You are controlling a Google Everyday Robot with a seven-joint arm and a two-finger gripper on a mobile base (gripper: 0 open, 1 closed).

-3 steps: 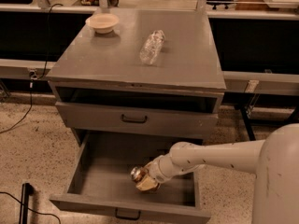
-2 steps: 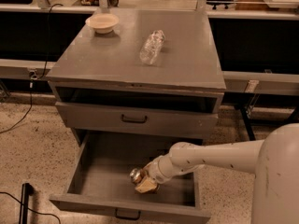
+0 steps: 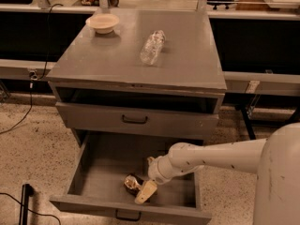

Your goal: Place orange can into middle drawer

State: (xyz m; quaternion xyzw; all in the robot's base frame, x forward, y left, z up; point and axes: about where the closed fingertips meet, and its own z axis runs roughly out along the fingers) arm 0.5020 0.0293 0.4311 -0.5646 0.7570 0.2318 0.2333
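The end effector sits low inside the middle drawer, near its front wall. The orange can touches its left side. It is not gripping the can.

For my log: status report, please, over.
Gripper low inside open drawer, beside can. Can in drawer, near front. Bottle, bowl on cabinet top, not in way.
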